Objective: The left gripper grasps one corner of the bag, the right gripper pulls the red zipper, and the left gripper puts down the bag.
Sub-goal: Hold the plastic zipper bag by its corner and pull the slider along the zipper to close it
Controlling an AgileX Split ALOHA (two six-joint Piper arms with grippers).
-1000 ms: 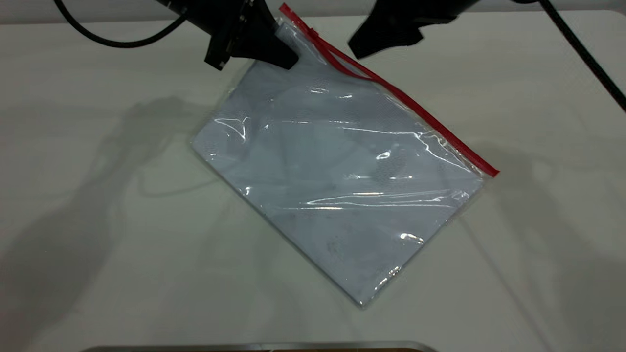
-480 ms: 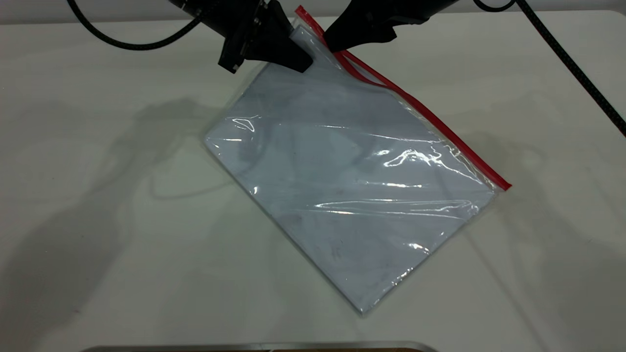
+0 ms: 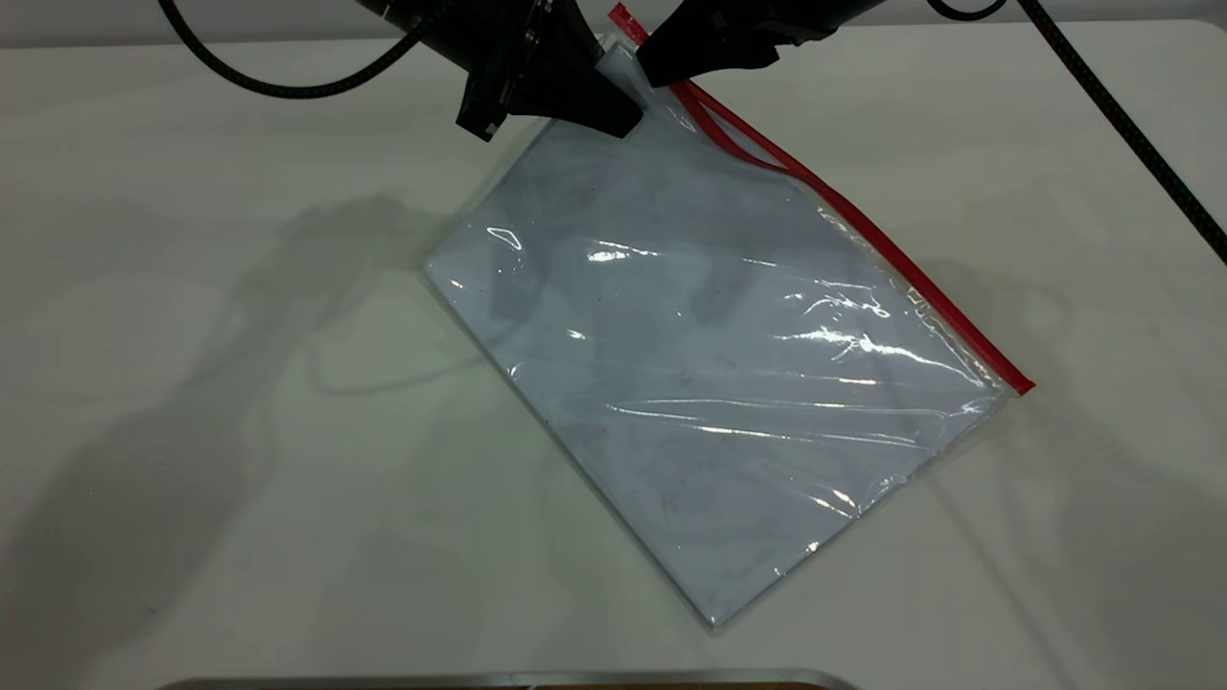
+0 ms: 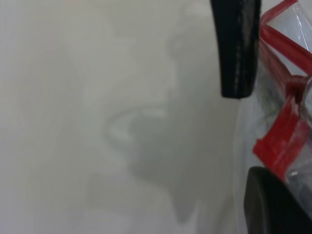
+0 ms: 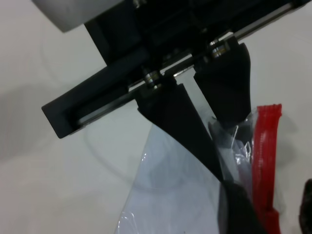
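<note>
On the white bench [image 3: 192,479], your left end effector [image 3: 613,115] pinched the bag [image 3: 709,364] corner; your right end effector [image 3: 661,72] straddled the red zipper [image 3: 863,225], and a missed slider could have torn it free.

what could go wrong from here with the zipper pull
1. The left tool pinches only the corner of the bag, by the end of the red zipper; a hard pull could slip the clear plastic out.
2. The right tool sits very close to the left one at that corner, so they could bump.
3. Most of the bag lies on the table, so it may drag or swing instead of unzipping.
</note>
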